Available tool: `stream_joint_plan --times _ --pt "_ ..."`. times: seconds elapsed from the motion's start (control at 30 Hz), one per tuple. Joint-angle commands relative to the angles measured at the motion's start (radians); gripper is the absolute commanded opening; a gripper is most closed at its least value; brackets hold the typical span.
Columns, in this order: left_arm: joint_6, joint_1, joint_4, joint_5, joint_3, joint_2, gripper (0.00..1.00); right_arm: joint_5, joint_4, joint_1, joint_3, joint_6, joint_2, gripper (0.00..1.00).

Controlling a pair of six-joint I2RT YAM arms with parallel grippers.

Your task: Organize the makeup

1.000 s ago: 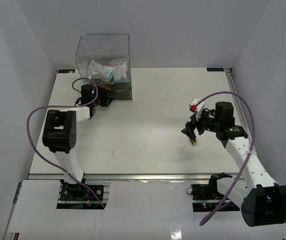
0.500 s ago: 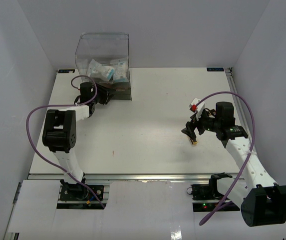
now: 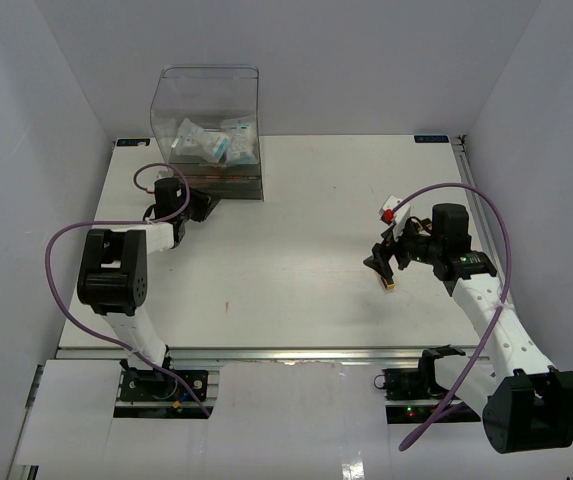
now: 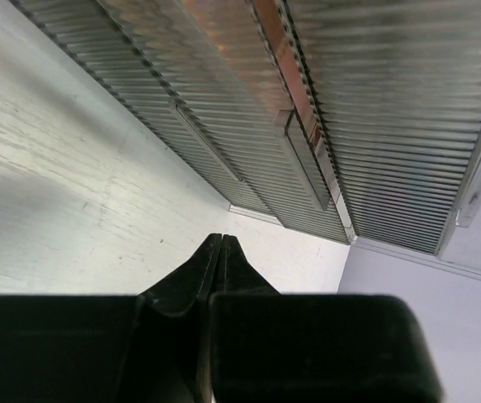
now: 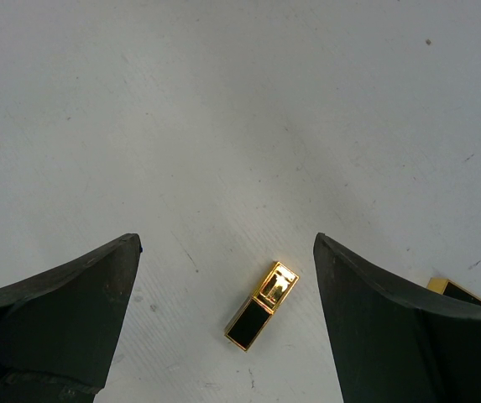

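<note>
**Makeup (image 3: 228, 148) divided between left and right**

At the far left, blue-white packets (image 3: 204, 143) are piled inside the clear box (image 3: 206, 95), and pink-brown palettes (image 3: 228, 180) are laid along its floor. The left gripper (image 4: 222, 242) is held low over the table (image 3: 296, 250), just on the near side of the box's ribbed front wall. Its fingers are pressed together and nothing is caught between them. On the right, well apart from the box, the right gripper (image 5: 226, 241) is held above the table with its fingers spread wide. A black-gold tube (image 5: 261, 316) is seen lying flat below the gap, untouched. A second tube (image 5: 458, 291) is partly hidden behind the right-hand finger.
</note>
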Motion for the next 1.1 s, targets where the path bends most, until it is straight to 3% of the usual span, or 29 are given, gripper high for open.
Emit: stream_joint_plan --times 0.0,0.23,0.27,0.37,0.53,0.7,0.87,1.07 --pt "-0.003 0.022 -0.050 -0.024 0.057 0.016 0.04 -0.014 0.016 -0.006 -0.004 -0.008 -0.011 0.90" --pt "-0.039 0.028 -0.182 -0.042 0.224 0.132 0.01 -0.008 0.016 -0.006 -0.003 -0.010 -0.010 0.90" --pt "-0.042 0.028 -0.184 -0.038 0.231 0.139 0.04 -0.007 0.016 -0.007 -0.005 -0.011 -0.011 0.90" --pt "-0.042 0.028 -0.186 -0.024 0.253 0.144 0.30 -0.005 0.016 -0.009 -0.005 -0.011 -0.010 0.90" --pt "-0.034 0.028 -0.155 -0.011 0.224 0.124 0.45 -0.009 0.016 -0.010 -0.003 -0.012 -0.011 0.90" --pt "-0.032 0.028 -0.097 0.013 0.180 0.097 0.50 -0.011 0.016 -0.010 -0.005 -0.012 -0.013 0.90" --pt "-0.030 0.028 -0.096 0.022 0.193 0.089 0.78 -0.011 0.016 -0.010 -0.003 -0.012 -0.013 0.90" --pt "-0.016 0.028 -0.092 0.035 0.224 0.089 0.85 -0.010 0.015 -0.012 -0.004 -0.012 -0.013 0.90"
